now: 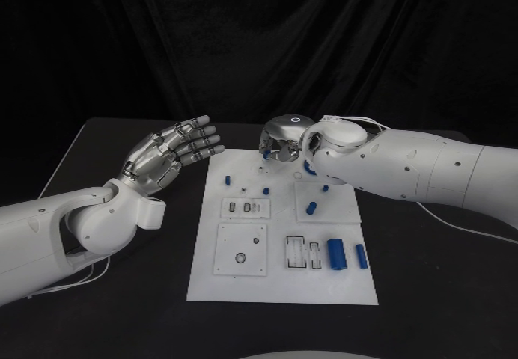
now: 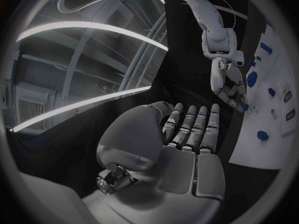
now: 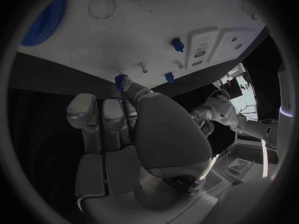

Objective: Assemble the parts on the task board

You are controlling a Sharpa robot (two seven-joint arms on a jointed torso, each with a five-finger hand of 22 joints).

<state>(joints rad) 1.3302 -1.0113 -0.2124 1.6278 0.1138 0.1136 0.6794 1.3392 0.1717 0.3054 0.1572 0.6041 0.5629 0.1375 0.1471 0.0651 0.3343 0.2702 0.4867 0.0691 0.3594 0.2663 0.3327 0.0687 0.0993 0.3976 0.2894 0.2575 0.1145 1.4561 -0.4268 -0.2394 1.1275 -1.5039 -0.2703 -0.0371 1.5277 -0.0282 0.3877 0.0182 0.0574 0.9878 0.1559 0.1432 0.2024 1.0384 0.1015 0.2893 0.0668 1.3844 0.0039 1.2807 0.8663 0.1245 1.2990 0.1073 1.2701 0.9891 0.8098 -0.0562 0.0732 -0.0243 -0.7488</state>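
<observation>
The silver right hand (image 1: 283, 144), top centre, pinches a small blue toothed part (image 3: 120, 79) over the white board (image 1: 283, 288), apparently needing seating next; the left hand (image 1: 173, 152) has its fingers extended together.

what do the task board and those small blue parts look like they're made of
Task board: likely matte white plastic, flat and even, no glare, with recessed cutouts.
Blue parts: probably moulded or printed plastic, uniform opaque blue with faint sheen; one, at the right hand's fingers, looks toothed.

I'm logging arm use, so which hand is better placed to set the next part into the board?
Right, probably. The right hand is at the task board's far edge, its fingertips pinching a small blue part. The left hand hovers beside the board, fingers apart, holding nothing.
</observation>
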